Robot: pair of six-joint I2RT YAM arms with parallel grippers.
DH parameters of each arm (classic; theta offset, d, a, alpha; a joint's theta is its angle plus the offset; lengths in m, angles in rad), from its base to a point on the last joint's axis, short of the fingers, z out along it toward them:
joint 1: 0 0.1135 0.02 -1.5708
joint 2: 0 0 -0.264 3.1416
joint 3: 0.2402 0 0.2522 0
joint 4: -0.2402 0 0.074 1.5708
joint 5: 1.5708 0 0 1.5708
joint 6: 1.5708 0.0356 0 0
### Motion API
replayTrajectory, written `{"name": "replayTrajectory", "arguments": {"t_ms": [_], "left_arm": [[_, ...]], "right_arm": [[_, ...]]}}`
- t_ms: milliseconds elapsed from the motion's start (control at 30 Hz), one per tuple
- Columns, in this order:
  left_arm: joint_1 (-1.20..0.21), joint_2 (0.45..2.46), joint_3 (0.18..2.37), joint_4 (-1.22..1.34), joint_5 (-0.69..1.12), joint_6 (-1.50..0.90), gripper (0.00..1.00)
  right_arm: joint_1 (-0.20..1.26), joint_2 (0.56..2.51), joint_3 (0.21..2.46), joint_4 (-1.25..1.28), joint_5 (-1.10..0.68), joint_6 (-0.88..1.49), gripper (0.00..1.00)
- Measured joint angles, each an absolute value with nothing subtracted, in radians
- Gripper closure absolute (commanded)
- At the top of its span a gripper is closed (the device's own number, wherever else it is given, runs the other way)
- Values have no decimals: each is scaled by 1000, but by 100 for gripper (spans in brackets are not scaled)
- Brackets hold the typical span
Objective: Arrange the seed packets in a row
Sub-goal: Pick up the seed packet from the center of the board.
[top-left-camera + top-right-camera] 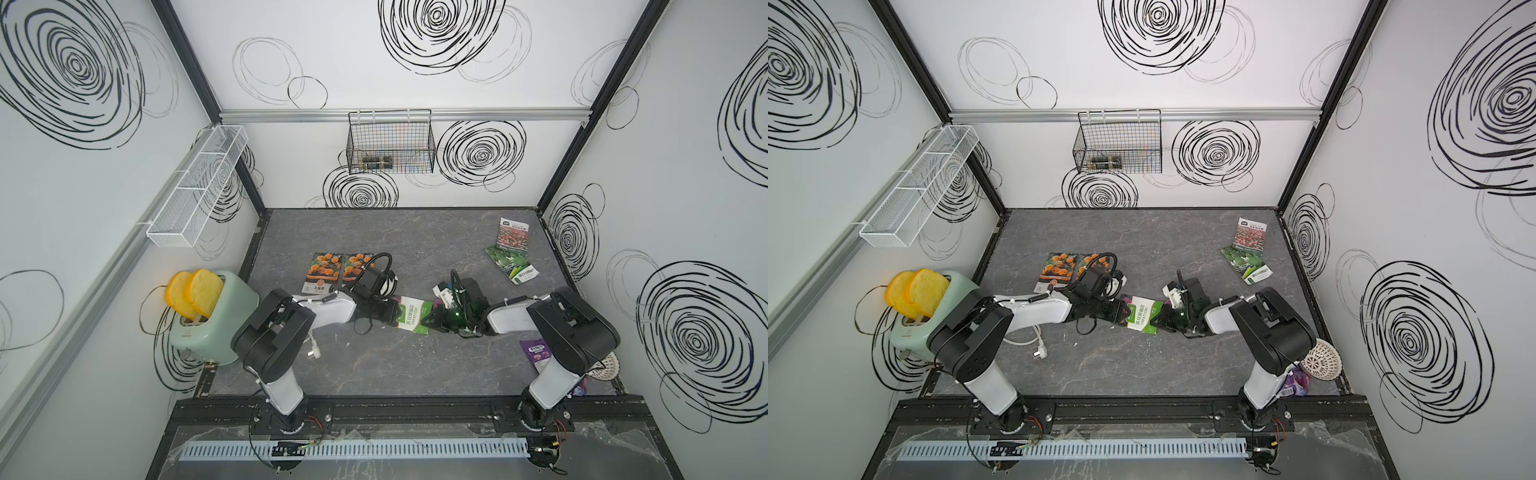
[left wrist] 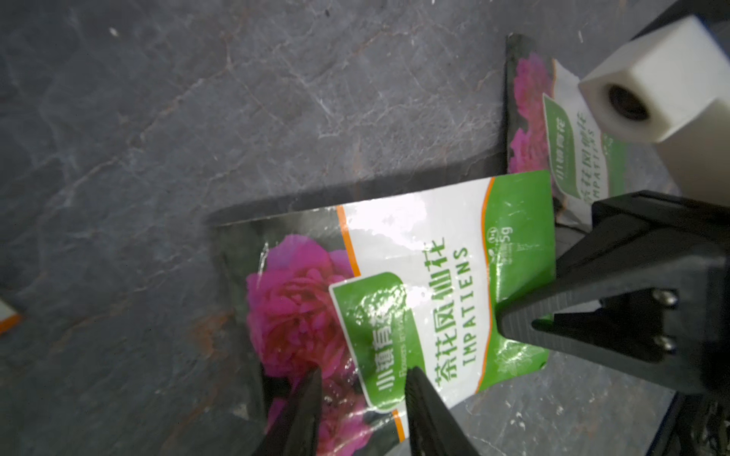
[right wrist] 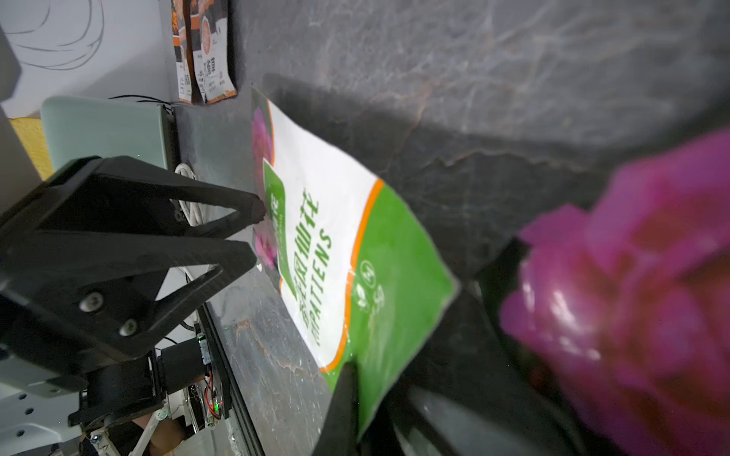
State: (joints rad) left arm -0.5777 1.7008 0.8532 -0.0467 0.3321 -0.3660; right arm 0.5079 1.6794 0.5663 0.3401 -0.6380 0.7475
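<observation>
A green-white seed packet with a pink flower [image 1: 413, 318] [image 1: 1144, 316] [image 2: 414, 276] [image 3: 335, 244] is mid-table between both arms, its green end raised. My right gripper [image 1: 432, 322] [image 3: 355, 379] is shut on that green end. My left gripper [image 1: 392, 313] [image 2: 365, 379] is open, its fingers spread over the pink-flower end. A second packet of the same kind [image 2: 553, 138] lies just beyond, partly hidden under the right gripper. Two orange-flower packets [image 1: 326, 270] [image 1: 357, 266] lie side by side at the left. A red flower-field packet [image 1: 513, 235] and a green-fruit packet [image 1: 509, 262] lie at the back right.
A mint toaster [image 1: 212, 316] holding two toast slices stands at the left edge, its plug [image 1: 1040, 353] on the table. A purple snack pouch [image 1: 536, 351] and a white woven ball [image 1: 1320, 359] sit by the right arm's base. A black wire basket [image 1: 390, 143] hangs on the back wall.
</observation>
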Motion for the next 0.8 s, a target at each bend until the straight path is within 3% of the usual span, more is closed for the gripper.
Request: {"name": "replayTrajectory", "arguments": {"t_ms": [333,800], "left_arm": [[-509,1460,944,7,427,-617,53],[-558,1398,781,395,493,-1159,44]], "right_arm": [[387,1414,680,213,-617,770,100],[359,1374,676,339,-537,1003,100]]}}
